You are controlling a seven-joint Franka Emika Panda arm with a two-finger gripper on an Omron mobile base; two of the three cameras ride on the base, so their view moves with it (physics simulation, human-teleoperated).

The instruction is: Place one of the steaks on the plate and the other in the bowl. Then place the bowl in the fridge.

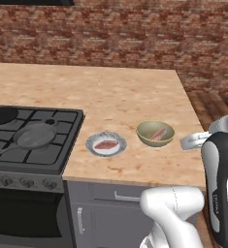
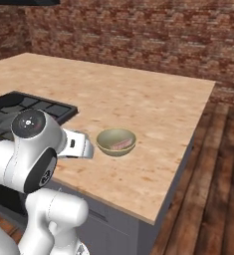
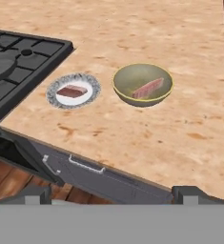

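Note:
On the counter lies the small speckled-rim plate (image 1: 89, 144) (image 3: 53, 97) with one steak (image 1: 105, 144) (image 3: 72, 91) flat on it. Right of it stands the olive-tan bowl (image 1: 145, 138) (image 2: 107, 143) (image 3: 132, 76), and the other steak (image 1: 159, 133) (image 2: 121, 145) (image 3: 147, 88) leans inside it. My gripper (image 3: 116, 194) is open with nothing between its fingers. It hangs back from the counter's front edge, facing the plate and the bowl and touching neither. The fridge is out of view.
A black gas stove (image 1: 62, 145) (image 3: 18, 66) sits left of the plate, carrying a grey frying pan (image 1: 33, 136) and a black skillet (image 1: 1, 116). A drawer with a silver handle (image 3: 86, 165) is below the counter edge. Wooden floor (image 2: 213, 189) lies right of the counter.

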